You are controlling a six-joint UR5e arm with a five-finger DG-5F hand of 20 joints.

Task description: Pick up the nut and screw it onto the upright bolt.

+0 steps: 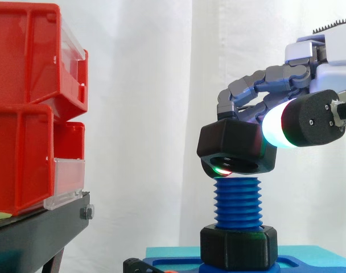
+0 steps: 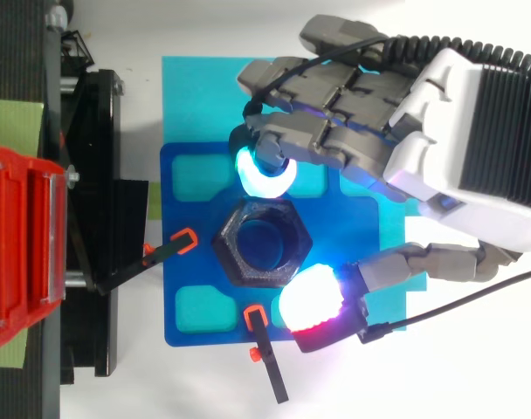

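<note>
Nearest to where I stand, the hand [image 2: 440, 166] reaches in over the blue base plate [image 2: 174, 218], its fingers curled and pinching the black nut [image 1: 233, 145] from opposite sides. From above, a cyan-glowing fingertip [image 2: 265, 179] presses one flat of the nut, and a thick pad glowing white and red [image 2: 311, 301] bears on the far corner. From the side, the nut sits tilted right at the top of the upright blue bolt [image 1: 237, 202], its hole over the bolt's end. I cannot tell whether any thread has caught. A small green and red glow shows under the nut's lower edge, but I cannot make out which finger it comes from. A second black nut [image 1: 238, 245] sits low on the bolt, against the plate. Two orange-tipped clamps [image 2: 182, 242] hold the plate's edges. Off to the side, well apart from the hand, red bins [image 1: 25, 114] are stacked on a black stand [image 1: 36, 233], both cut off by the frame edge.
</note>
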